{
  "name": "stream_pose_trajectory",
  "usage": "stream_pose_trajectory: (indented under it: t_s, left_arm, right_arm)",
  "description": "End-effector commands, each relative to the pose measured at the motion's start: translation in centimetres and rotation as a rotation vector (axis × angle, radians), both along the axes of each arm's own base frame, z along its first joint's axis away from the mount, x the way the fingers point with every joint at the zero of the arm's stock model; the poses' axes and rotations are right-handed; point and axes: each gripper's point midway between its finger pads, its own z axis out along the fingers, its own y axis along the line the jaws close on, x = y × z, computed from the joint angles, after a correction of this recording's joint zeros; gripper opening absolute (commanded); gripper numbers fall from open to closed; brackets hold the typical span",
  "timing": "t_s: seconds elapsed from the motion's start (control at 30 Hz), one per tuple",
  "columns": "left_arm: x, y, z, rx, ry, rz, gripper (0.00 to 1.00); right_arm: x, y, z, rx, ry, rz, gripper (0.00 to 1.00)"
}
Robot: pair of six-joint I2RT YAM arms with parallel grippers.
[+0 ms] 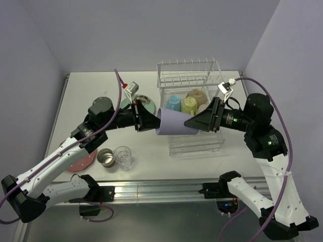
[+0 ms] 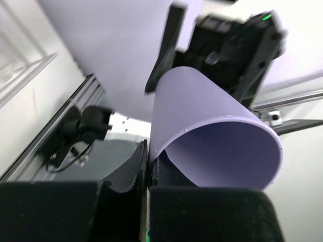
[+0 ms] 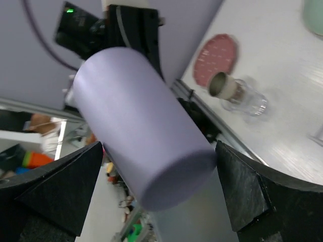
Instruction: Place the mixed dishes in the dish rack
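Note:
A lavender cup (image 1: 171,123) hangs on its side in mid-air in front of the dish rack (image 1: 189,75). My left gripper (image 1: 150,121) is shut on its rim wall (image 2: 156,126), one finger inside the mouth and one outside. My right gripper (image 1: 196,122) stands open, with its fingers (image 3: 65,186) on either side of the cup's closed base (image 3: 171,176). Blue (image 1: 174,103), yellow (image 1: 190,105) and tan (image 1: 196,95) cups sit in the rack. On the table are a mint-green plate (image 1: 147,107), a pink plate (image 1: 83,160), a steel cup (image 1: 105,158) and a clear glass (image 1: 123,156).
The rack's raised row of prongs (image 1: 186,64) stands at the back, and its lower basket (image 1: 197,143) reaches toward the near edge. An aluminium rail (image 1: 161,190) runs along the table's front between the arm bases.

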Motion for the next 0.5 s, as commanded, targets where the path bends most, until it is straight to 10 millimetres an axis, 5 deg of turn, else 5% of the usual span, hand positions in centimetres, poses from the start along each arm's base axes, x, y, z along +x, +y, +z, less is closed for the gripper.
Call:
stream_pose_trajectory:
  t_s: [0.0,0.13,0.47]
  left_arm:
    - [-0.6,1.5,5.3,-0.214,-0.102,-0.029,0.00]
    - [-0.5,1.9,7.2,-0.318,-0.129,-0.041,0.00]
    - [-1.1,2.2,6.8,-0.387,-0.079,-0.080,0.00]
  right_arm:
    - [-2.0,0.8,1.7,0.139,0.012,0.118,1.00]
    - [-3.5,1.0,3.1,0.234,-0.040,0.180,1.00]
    - [-2.7,1.1,5.3,0.324,-0.088,0.161,1.00]
